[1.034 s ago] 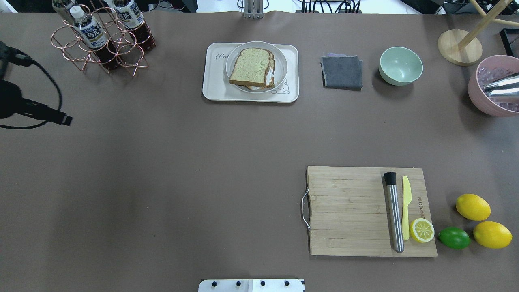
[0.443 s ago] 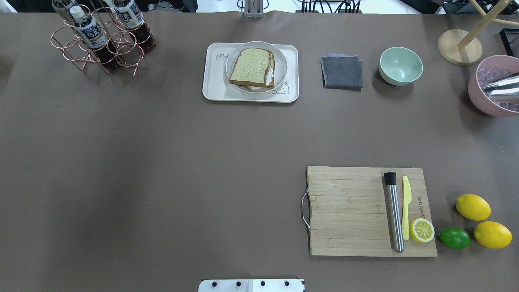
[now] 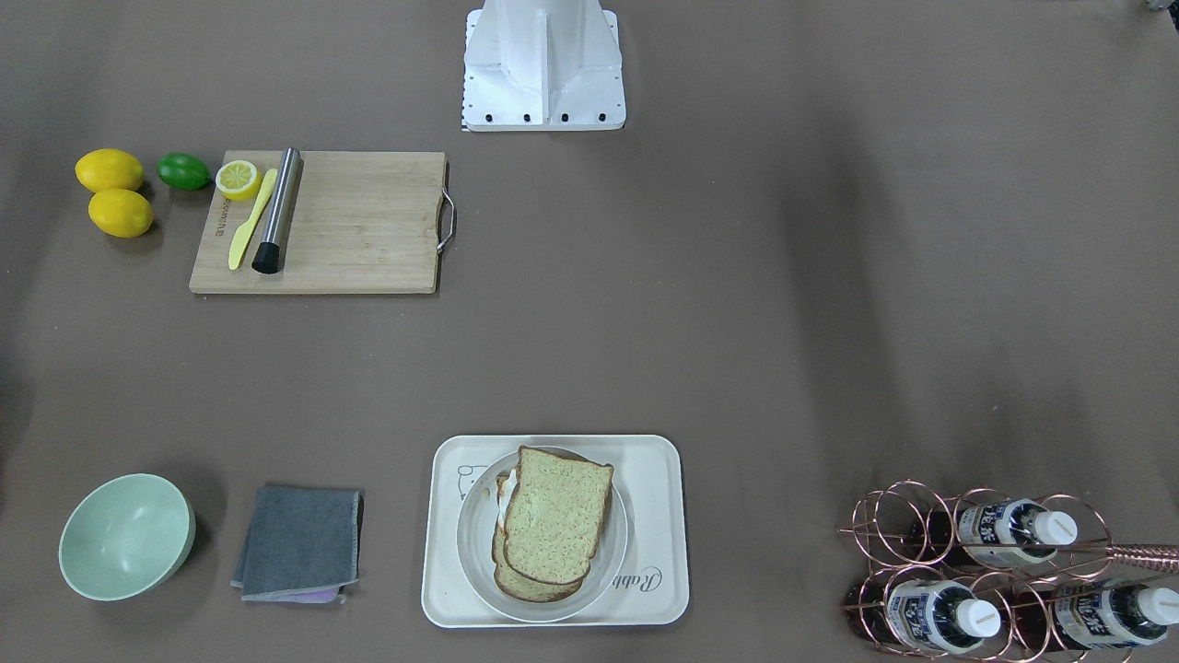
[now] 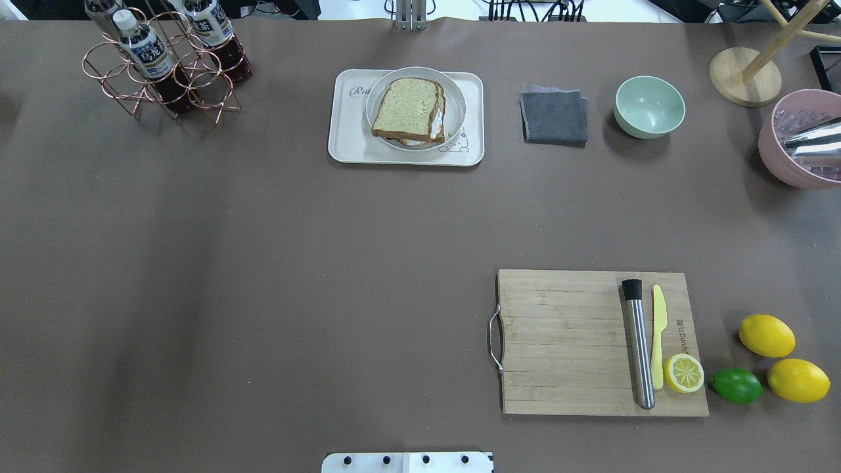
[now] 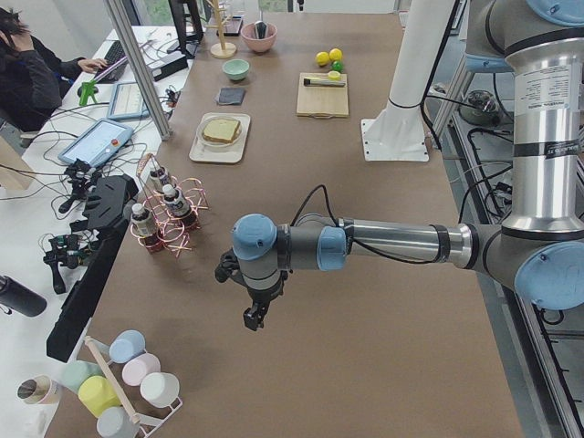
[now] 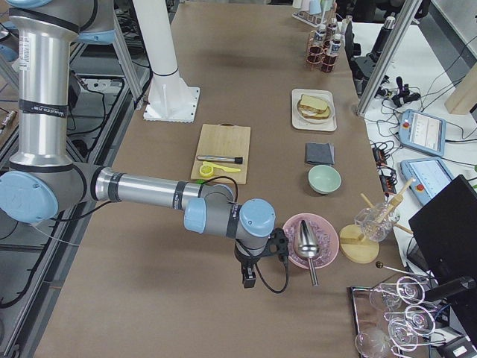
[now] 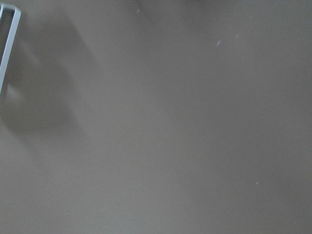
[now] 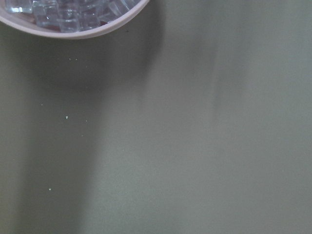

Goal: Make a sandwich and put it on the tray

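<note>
The sandwich (image 4: pixel 407 108), two tan speckled bread slices with a white egg edge (image 4: pixel 435 122) showing between them, lies on a round white plate (image 4: pixel 456 98). The plate stands on the cream tray (image 4: pixel 348 148) at the far middle of the table. The sandwich also shows in the front view (image 3: pixel 555 520) on the tray (image 3: pixel 659 516). My left gripper (image 5: pixel 254 318) shows only in the exterior left view, high over bare table far from the tray. My right gripper (image 6: pixel 248 280) shows only in the exterior right view, beside the pink bowl. I cannot tell whether either is open or shut.
A copper bottle rack (image 4: pixel 164 66) stands far left. A grey cloth (image 4: pixel 554 117), a green bowl (image 4: pixel 649 105) and a pink ice bowl (image 4: pixel 798 157) stand right of the tray. A cutting board (image 4: pixel 565 341) holds a muddler, a knife and a lemon half, beside lemons (image 4: pixel 766 335).
The left arm's black gripper and cable, at the overhead view's left edge a second ago, have moved out of that view. The sandwich and tray have not moved.
</note>
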Action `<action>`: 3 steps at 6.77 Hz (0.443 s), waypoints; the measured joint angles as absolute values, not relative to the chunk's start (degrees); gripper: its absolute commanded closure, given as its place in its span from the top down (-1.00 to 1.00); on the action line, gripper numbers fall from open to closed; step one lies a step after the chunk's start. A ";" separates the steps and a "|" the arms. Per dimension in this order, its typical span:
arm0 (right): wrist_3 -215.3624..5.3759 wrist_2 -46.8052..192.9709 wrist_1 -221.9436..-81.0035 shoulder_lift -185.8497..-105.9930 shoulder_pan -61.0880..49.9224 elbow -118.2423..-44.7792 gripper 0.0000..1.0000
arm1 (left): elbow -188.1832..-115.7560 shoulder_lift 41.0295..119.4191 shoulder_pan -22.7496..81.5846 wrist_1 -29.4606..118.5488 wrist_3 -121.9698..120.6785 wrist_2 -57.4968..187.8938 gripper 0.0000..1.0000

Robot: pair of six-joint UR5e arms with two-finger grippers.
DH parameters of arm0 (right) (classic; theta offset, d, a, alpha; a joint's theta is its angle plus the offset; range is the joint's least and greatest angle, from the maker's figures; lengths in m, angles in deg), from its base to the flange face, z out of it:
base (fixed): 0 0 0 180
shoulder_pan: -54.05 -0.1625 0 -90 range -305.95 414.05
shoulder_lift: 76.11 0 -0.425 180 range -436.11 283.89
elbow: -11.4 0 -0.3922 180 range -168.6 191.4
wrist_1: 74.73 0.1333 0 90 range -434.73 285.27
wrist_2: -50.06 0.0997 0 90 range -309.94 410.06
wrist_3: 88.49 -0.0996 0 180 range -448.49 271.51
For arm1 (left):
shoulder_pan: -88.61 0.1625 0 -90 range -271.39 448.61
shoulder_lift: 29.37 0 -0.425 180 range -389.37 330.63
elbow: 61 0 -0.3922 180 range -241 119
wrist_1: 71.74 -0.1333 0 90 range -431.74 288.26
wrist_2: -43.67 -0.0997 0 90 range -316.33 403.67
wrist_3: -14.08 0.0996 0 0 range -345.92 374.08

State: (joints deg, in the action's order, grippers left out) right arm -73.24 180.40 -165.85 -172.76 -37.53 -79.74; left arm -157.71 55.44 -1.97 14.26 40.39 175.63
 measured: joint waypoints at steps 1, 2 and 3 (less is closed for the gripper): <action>-73.22 180.40 -165.83 -172.76 -37.53 -79.53 1.00 | -156.77 55.20 -2.24 14.35 40.10 175.12 0.97; -73.21 180.40 -165.84 -172.77 -37.53 -79.45 1.00 | -156.20 54.82 -2.38 14.40 39.96 174.82 0.97; -73.20 180.40 -165.84 -172.78 -37.53 -79.43 1.00 | -155.79 54.62 -2.41 14.39 39.91 174.81 0.97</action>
State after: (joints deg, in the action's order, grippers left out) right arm -73.20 180.40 -165.84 -172.78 -37.53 -79.43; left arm -155.79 54.62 -2.41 14.39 39.91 174.81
